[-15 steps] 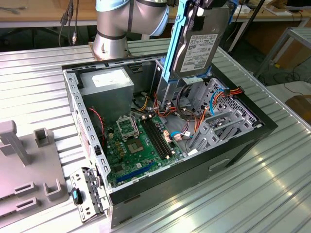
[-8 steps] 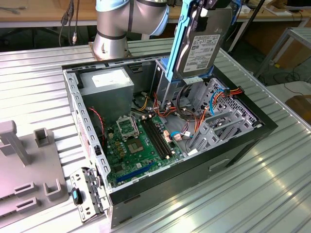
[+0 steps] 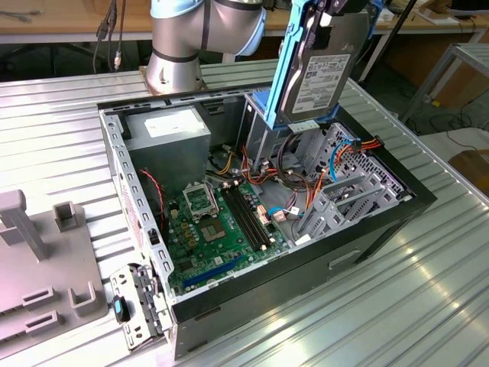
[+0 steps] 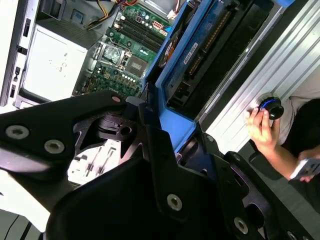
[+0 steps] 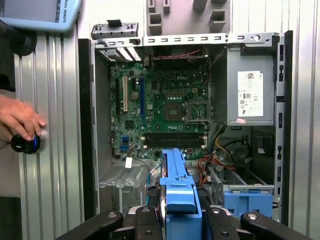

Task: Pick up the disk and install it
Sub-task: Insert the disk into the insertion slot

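Gripper (image 5: pixel 182 222) clamped on the disk (image 3: pixel 317 69), which is held on edge above the open computer case (image 3: pixel 114 153), over the drive cage (image 3: pixel 344 187). Judgement: align its blue rails square with the bay, descend slowly, clear the cables (image 3: pixel 359 145).

Open case (image 3: pixel 290 271): access from above is unobstructed over the motherboard (image 3: pixel 218 222). In the exterior view the disk (image 3: pixel 317 69), clamped in the gripper (image 5: pixel 181 216), hangs upright over the case's 1 o'clock corner. Directly beneath it, orange and red cables (image 3: pixel 306 157) tangle across the drive cage (image 3: pixel 348 195). The power supply (image 3: pixel 168 138) blocks 11 o'clock. A person's hand (image 5: pixel 19 117) rests just outside the case wall.
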Controlling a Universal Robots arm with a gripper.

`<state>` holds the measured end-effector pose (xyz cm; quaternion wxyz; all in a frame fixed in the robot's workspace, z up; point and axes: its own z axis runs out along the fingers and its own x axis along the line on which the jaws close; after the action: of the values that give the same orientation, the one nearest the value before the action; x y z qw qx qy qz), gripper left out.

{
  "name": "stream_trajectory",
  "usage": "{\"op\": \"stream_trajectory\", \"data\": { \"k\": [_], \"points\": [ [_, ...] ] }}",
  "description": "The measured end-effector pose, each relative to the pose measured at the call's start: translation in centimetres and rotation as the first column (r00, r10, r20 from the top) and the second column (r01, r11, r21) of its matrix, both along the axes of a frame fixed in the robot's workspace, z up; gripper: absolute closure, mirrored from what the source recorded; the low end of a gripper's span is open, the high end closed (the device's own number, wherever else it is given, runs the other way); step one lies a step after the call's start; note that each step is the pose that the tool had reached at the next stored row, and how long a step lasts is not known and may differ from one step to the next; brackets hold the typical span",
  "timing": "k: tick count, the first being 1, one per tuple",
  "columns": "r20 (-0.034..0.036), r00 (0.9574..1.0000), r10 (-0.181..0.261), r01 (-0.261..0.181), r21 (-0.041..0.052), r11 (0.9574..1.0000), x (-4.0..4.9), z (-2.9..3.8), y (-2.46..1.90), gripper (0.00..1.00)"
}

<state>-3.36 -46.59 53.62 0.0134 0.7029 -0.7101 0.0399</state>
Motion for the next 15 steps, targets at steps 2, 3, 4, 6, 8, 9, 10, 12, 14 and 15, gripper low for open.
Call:
{"op": "stream_trajectory", "data": {
  "k": [2, 3, 4, 6, 8, 9, 10, 12, 14, 15],
  "points": [
    [0.0000, 1.0000, 0.000, 0.000, 0.0000, 1.0000, 0.07, 0.00, -0.01, 0.63],
    [0.0000, 1.0000, 0.000, 0.000, 0.0000, 1.0000, 0.09, 0.00, -0.01, 0.63],
    [0.0000, 1.0000, 0.000, 0.000, -0.0001, 1.0000, 0.11, 0.00, -0.01, 0.63],
    [0.0000, 1.0000, 0.000, 0.000, -0.0001, 1.0000, 0.16, 0.00, -0.01, 0.63],
    [0.0000, 1.0000, 0.000, 0.000, 0.0000, 1.0000, 0.19, -0.01, -0.02, 0.63],
    [0.0000, 1.0000, 0.000, 0.000, -0.0001, 1.0000, 0.20, -0.01, -0.03, 0.63],
    [0.0000, 1.0000, 0.000, 0.000, 0.0000, 1.0000, 0.21, -0.01, -0.04, 0.63],
    [0.0000, 1.0000, 0.000, 0.000, -0.0001, 1.0000, 0.32, -0.03, -0.20, 0.63],
    [0.0000, 1.0000, 0.000, 0.000, 0.0000, 1.0000, 0.36, -0.06, -0.33, 0.63],
    [0.0000, 1.0000, 0.000, 0.000, 0.0001, 1.0000, 0.38, -0.07, -0.37, 0.63]
  ]
}}
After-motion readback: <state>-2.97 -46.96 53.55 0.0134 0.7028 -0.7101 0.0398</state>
